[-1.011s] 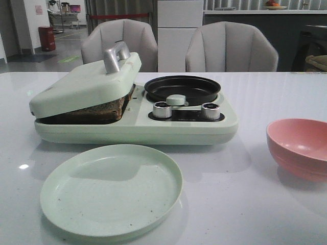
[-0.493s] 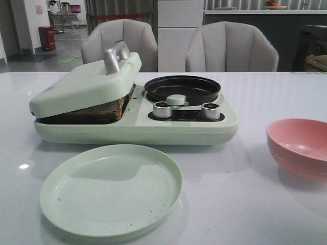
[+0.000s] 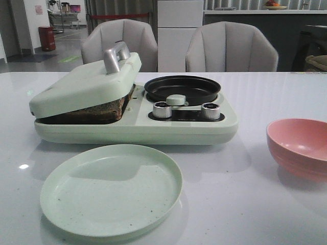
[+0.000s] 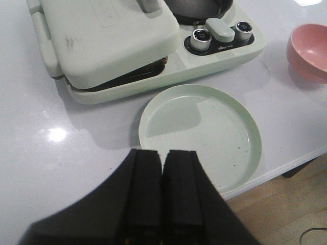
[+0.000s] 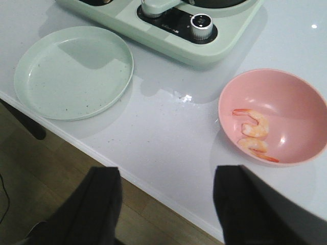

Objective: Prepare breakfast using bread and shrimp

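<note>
- Two shrimp (image 5: 254,133) lie curled in the pink bowl (image 5: 301,99), which sits on the white counter (image 3: 230,194) to the right of the breakfast maker (image 3: 153,127).
- Bread (image 3: 104,108) sits inside the maker's left half, its dark crust edge showing in the gap under the pale green lid (image 3: 84,84); the lid rests tilted on it, not fully down.
- One black round pan (image 3: 182,88) sits on the maker's right half, with two silver knobs (image 3: 162,109) in front of it.
- Just in front of the maker lies a pale green plate (image 3: 111,190) with a few dark specks on it.
- Left end effector (image 4: 162,194) hangs over the near counter edge by the plate, its black fingers pressed together with nothing between them.
- Right end effector (image 5: 166,204) hovers past the counter edge near the bowl, its fingers spread wide apart.
</note>
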You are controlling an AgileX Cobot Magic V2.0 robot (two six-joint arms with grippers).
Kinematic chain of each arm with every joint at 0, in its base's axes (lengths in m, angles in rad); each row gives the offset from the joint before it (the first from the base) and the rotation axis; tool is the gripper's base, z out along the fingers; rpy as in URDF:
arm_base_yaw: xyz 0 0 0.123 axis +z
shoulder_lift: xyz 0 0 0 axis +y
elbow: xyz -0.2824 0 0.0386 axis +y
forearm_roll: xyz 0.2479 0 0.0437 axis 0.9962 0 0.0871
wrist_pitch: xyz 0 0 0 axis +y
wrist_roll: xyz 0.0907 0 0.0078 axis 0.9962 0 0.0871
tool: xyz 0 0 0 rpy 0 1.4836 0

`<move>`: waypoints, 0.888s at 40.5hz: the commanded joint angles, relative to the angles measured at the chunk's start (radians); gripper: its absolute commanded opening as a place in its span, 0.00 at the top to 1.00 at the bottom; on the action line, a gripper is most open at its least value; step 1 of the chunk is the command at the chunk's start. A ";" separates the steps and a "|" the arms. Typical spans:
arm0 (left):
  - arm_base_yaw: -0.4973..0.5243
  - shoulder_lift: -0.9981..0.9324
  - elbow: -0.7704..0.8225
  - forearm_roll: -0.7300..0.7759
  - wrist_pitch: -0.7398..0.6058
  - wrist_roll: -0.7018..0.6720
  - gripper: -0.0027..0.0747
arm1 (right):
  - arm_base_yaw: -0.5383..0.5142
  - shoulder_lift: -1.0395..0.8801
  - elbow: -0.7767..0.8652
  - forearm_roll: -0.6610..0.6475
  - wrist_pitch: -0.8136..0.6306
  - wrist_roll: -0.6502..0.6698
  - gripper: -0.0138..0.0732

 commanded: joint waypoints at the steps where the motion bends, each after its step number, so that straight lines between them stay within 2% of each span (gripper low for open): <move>1: -0.006 0.000 -0.028 -0.013 -0.064 -0.007 0.84 | -0.001 0.004 -0.013 0.000 -0.083 0.005 0.27; 12: -0.006 0.000 -0.028 -0.013 -0.064 -0.007 0.84 | -0.047 0.120 -0.050 -0.027 -0.091 0.046 0.27; 17: -0.006 0.000 -0.028 -0.013 -0.064 -0.007 0.84 | -0.136 0.244 -0.108 -0.040 -0.063 0.047 0.27; 31: -0.006 0.000 -0.028 -0.013 -0.066 -0.007 0.84 | -0.479 0.596 -0.299 -0.041 0.050 0.045 0.27; 36: -0.006 0.000 -0.028 -0.013 -0.066 -0.007 0.84 | -0.545 0.692 -0.345 -0.041 0.044 0.027 0.27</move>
